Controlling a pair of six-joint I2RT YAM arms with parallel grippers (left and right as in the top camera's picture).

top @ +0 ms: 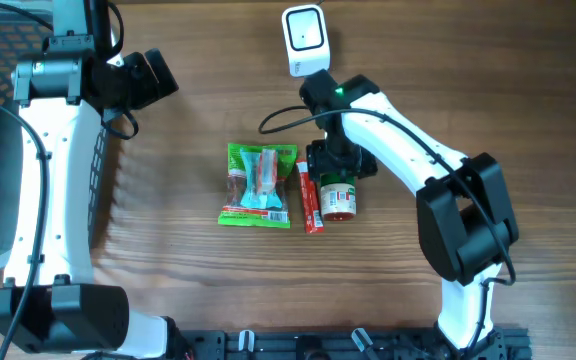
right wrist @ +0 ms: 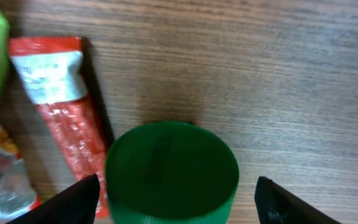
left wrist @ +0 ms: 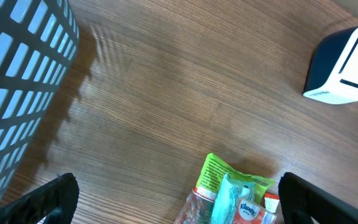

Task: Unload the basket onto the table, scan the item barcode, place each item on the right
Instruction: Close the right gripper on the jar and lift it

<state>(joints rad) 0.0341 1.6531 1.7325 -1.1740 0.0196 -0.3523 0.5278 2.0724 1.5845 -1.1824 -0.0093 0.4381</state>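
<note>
Item: jar with green lid (right wrist: 171, 168) and white label, on the wooden table (top: 488, 90), just beside a red sachet (top: 311, 200) and near a green snack packet (top: 259, 185); white scanner (top: 305, 40) well apart, at the far edge. Right gripper (right wrist: 176, 199): jaws apart, straddling the lid (a gap shows on one side), nothing clamped. Left gripper (left wrist: 178, 198): jaws wide apart, empty, near a black wire basket (left wrist: 17, 74).

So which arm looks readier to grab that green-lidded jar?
Right: the right gripper hangs open directly over the round green-lidded jar, straddling its lid, while the left gripper sits away beside the black mesh basket.
</note>
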